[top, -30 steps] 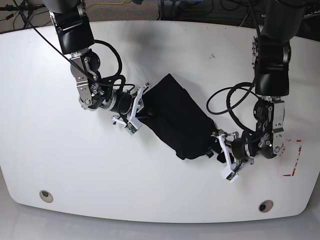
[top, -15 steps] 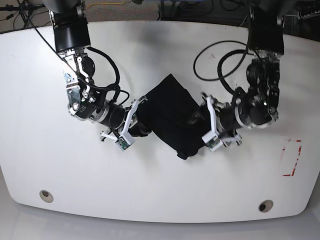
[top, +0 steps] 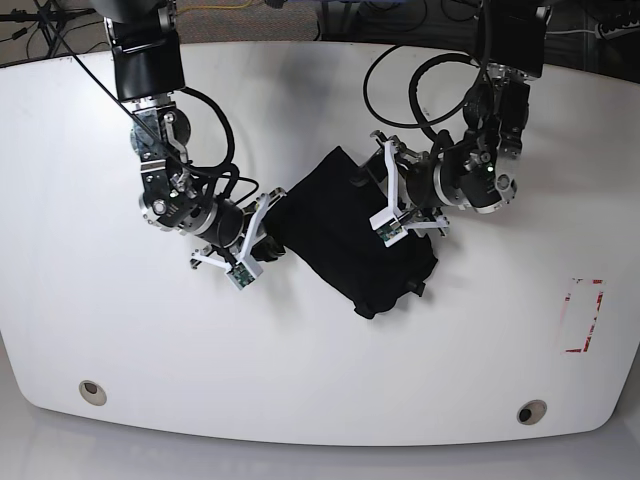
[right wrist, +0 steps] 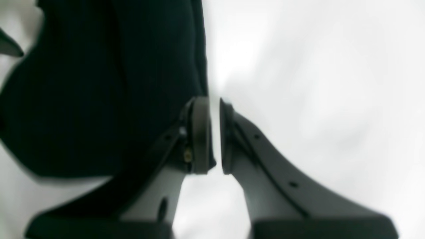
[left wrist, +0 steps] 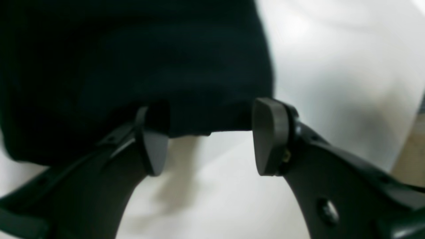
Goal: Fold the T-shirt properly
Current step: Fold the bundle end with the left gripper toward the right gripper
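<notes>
In the left wrist view, the left gripper has its jaws spread wide, nothing between them. The dark grey pads look smooth and rubbery. Just ahead lies the shirt, a soft matte black mass whose lower hem runs across the gap between the jaws, over the pale, glossy surface. The gripper seems lined up on that hem, probably to take it or having just let it go; which, the picture does not say.

In the right wrist view, the right gripper has its jaws pressed nearly together, with only a thin bright slit between the pads. A sliver of the shirt's dark edge shows in the slit. The shirt lies to the left of the jaws, its straight edge running up beside them, faintly ribbed in texture. The gripper appears to sit along that edge, perhaps to press or tidy it.

In the base view, the shirt is a compact, slanted oblong bundle near the middle of the white surface, already folded small. The right gripper touches its left edge; the left gripper hangs over its upper right side. A red mark lies well apart at the right.
</notes>
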You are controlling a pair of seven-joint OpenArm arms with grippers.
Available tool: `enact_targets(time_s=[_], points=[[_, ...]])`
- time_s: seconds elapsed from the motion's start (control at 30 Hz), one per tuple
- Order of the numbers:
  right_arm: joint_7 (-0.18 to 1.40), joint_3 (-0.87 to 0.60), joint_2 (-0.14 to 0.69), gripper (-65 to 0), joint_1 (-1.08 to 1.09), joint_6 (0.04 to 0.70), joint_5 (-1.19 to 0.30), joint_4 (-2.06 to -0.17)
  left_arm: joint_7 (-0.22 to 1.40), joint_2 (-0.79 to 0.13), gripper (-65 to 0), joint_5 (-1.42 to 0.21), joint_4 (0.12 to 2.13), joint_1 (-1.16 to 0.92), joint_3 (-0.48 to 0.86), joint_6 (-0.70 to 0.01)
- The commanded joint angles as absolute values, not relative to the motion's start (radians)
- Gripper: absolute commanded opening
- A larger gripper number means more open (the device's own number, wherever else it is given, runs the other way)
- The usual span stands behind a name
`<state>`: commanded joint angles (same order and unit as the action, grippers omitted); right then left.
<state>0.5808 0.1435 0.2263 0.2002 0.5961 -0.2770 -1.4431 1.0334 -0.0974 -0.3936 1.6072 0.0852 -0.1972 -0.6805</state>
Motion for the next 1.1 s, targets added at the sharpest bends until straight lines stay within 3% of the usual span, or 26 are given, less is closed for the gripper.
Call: enact_targets(time_s=[0.17, 0.37, 0.77, 1.1], points=[[0.496, 0.143, 0.194, -59.8, 0.206, 0.639, -0.180, -1.320, 0.914, -0.042, -28.3, -0.315, 1.486, 0.087, -0.205, -0.680], [0.447, 0.142, 0.185, -59.9, 0.182, 0.647, -0.127, -1.264, 0.924, -0.047, -28.3, -0.278, 1.446, 0.127, -0.197, -0.688], [0.483, 0.142, 0.176, -59.9, -0.013, 0.636, -0.127, -1.458, 0.963, -0.240, -28.3, -0.280, 1.498, 0.168, -0.196, -0.690], [0.558, 0.140, 0.101, -59.9, -0.085, 0.636, -0.120, -1.590, 0.964, -0.320, -28.3, -0.280, 1.593, 0.176, -0.197, -0.690]])
